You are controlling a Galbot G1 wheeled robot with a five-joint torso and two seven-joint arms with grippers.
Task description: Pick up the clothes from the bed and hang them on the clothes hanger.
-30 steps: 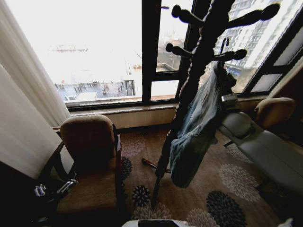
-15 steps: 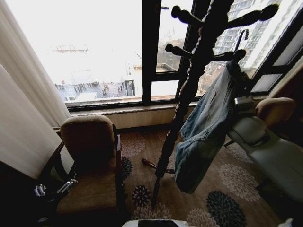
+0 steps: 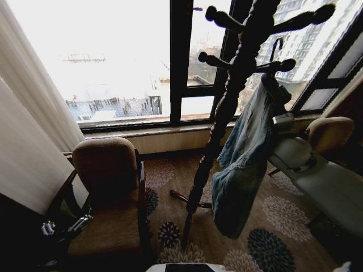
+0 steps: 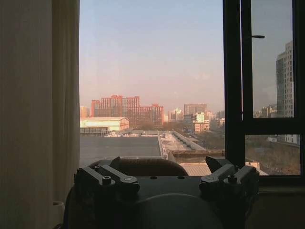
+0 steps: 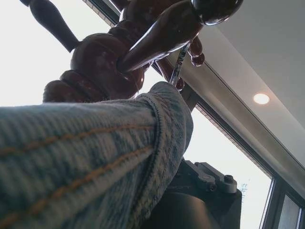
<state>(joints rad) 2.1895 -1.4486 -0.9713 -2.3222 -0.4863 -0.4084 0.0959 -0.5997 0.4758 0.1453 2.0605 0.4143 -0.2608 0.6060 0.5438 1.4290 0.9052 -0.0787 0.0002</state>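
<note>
Right gripper (image 3: 277,97), at about two o'clock in the head view, is raised to the shoulder of the light-blue faded denim jacket (image 3: 244,158); its fingers are nearly closed on something, but whether they pinch the cloth or the hanger cannot be told, since the denim covers them. The jacket hangs full length beside the dark turned-wood coat stand (image 3: 227,107), its hem near five o'clock above the floral-patterned carpet (image 3: 283,215). The thin black hanger hook (image 3: 275,47) rises just above a lower peg of the stand; contact with the peg cannot be told. Left gripper (image 4: 167,183), low at seven o'clock beside the tan upholstered armchair (image 3: 108,187), shows its fingers spread, empty, facing the window (image 4: 152,81).
</note>
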